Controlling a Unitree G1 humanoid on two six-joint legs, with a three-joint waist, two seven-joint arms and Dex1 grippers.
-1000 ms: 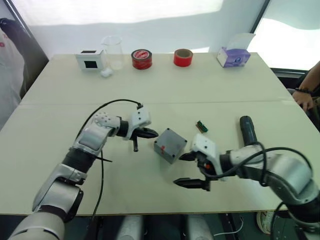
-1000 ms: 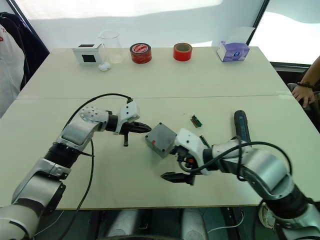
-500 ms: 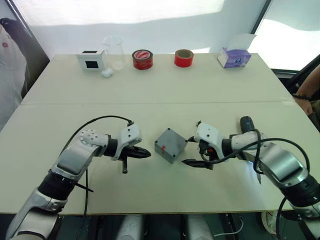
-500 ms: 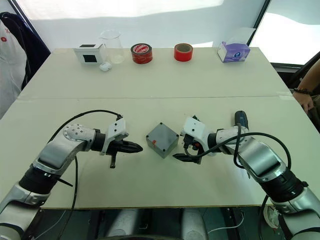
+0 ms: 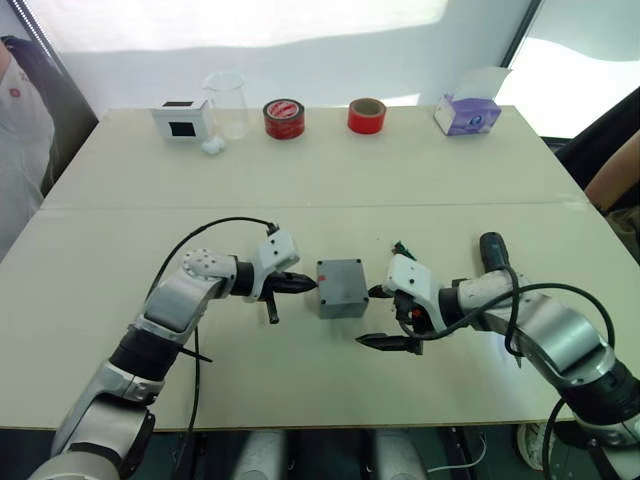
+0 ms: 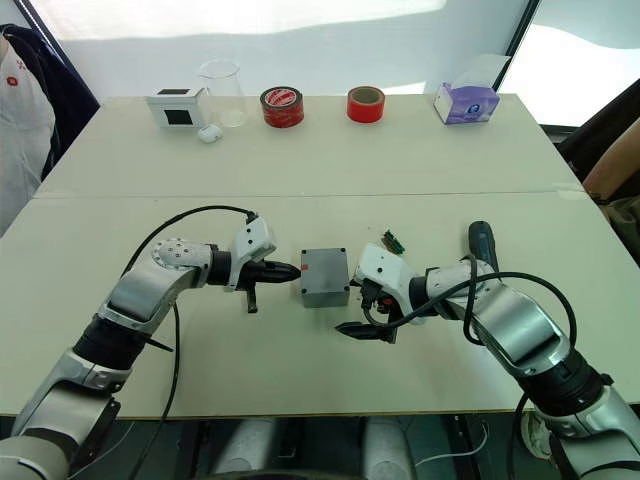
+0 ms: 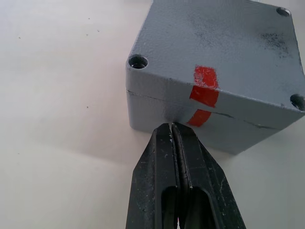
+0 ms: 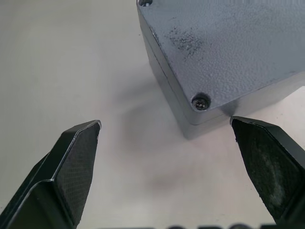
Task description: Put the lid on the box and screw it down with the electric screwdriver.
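Fingers first: the left gripper [image 7: 172, 128] has its two black fingers pressed together, tips touching the box's side just under the red mark, likely to steady or nudge it, while the right gripper [image 5: 378, 317] stands wide open with nothing held, one fingertip near the box's far corner. Largest of all is the table [image 5: 330, 160], pale and broad. On it, between the two grippers, sits the box [image 5: 342, 288] with the lid [image 7: 224, 52] already seated on top, seam visible around the side. One corner holds a screw; others look empty, so fastening seems unfinished. Off to the right lies the electric screwdriver [image 5: 494, 252], untouched, near the right arm.
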